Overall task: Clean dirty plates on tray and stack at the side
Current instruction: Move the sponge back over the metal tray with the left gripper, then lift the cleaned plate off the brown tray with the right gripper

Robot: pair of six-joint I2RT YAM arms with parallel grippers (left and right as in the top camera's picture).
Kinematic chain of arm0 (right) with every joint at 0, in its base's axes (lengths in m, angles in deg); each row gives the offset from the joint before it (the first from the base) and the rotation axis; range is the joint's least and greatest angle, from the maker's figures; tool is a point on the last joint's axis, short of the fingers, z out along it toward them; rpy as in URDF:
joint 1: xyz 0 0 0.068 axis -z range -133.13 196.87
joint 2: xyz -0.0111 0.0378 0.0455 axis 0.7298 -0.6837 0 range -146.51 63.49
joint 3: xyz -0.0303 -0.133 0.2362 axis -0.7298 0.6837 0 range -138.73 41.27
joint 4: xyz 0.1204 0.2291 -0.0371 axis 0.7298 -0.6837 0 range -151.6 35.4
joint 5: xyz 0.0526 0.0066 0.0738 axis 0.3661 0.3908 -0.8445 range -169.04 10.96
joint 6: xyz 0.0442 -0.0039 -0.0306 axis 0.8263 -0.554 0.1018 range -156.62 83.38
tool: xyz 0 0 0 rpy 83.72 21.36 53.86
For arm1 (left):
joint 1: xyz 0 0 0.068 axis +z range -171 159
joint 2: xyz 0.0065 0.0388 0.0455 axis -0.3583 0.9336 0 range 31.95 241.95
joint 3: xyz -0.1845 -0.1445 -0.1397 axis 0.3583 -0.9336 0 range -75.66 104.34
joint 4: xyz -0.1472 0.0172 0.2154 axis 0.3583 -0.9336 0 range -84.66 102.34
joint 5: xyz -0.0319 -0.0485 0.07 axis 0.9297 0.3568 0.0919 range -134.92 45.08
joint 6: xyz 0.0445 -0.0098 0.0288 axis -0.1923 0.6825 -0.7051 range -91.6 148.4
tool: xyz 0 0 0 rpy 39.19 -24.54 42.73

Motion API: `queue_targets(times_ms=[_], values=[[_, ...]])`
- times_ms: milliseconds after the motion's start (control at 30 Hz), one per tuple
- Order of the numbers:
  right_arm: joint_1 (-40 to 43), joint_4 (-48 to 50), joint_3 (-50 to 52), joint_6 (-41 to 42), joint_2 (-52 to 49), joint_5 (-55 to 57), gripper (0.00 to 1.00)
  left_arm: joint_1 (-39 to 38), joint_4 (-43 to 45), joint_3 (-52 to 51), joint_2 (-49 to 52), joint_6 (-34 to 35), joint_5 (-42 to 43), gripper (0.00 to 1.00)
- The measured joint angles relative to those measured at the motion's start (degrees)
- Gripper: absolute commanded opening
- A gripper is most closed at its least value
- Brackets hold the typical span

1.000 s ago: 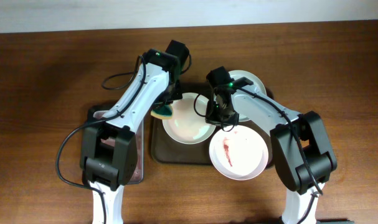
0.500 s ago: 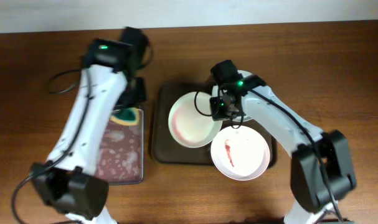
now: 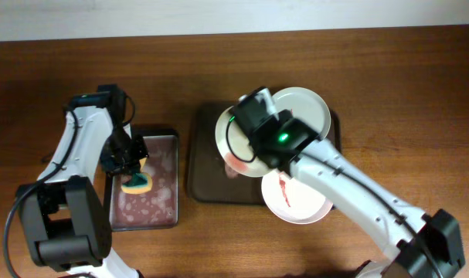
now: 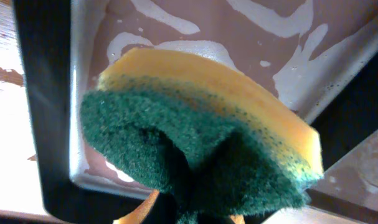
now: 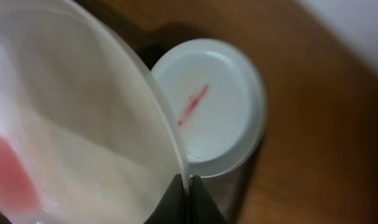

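**Pinching 1 of 3 plates above the brown tray**

Nearest the robot, a round white shallow plate with a red sauce streak (image 3: 294, 197) lies flat at the near right corner of the large dark brown rectangular tray (image 3: 202, 176). Its near edge overhangs the raised rim and reaches out over the wooden table (image 3: 389, 93). Neither arm touches this streaked plate.

To the left, a strip of bare wood separates the brown tray from a smaller silver-grey metal tray (image 3: 163, 205) filmed with whitish suds. The left gripper (image 3: 132, 170) hangs over the left side of that metal tray. Its fingers are clenched on a yellow sponge with a green scouring face (image 4: 201, 124), close to the rim. Whether the sponge touches the wet floor, I cannot tell.

Further out, the right gripper (image 5: 187, 194) has its 2 fingers pinched tight on the rim of a 2nd round white plate (image 5: 70, 137). This held plate is tilted above the middle of the brown tray, with pinkish-red liquid pooled at its near edge. From overhead its far right edge overlaps the 3rd plate.

Farthest, that 3rd round white plate (image 3: 307, 108) has a red sauce streak and sits at the tray's far right corner. The brown tray's left part shows bare floor, and wood stretches away beyond its right rim.
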Motion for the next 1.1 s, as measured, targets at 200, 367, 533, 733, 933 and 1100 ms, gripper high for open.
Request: queue_targets(times_ms=[200, 367, 533, 733, 933, 1100], values=[[-9.51, -0.13, 0.00, -2.97, 0.02, 16.15, 0.04, 0.92, 1.68, -0.20, 0.00, -2.34, 2.80, 0.00], [-11.82, -0.13, 0.00, -4.92, 0.02, 21.33, 0.04, 0.94, 1.92, -0.20, 0.00, -2.91, 3.10, 0.00], [-11.87, -0.13, 0.00, -6.14, 0.02, 22.77, 0.04, 0.94, 1.92, -0.20, 0.00, -2.93, 3.15, 0.00], [-11.89, -0.15, -1.27, -7.28, 0.02, 22.84, 0.04, 0.94, 1.90, -0.20, 0.00, -2.93, 3.15, 0.00], [-13.29, -0.13, -1.77, -7.63, 0.02, 23.23, 0.04, 0.94, 1.90, -0.20, 0.00, -2.93, 3.15, 0.00], [-13.42, -0.15, -1.79, -7.69, 0.02, 23.23, 0.04, 0.94, 1.81, -0.20, 0.00, -2.95, 3.15, 0.00]])
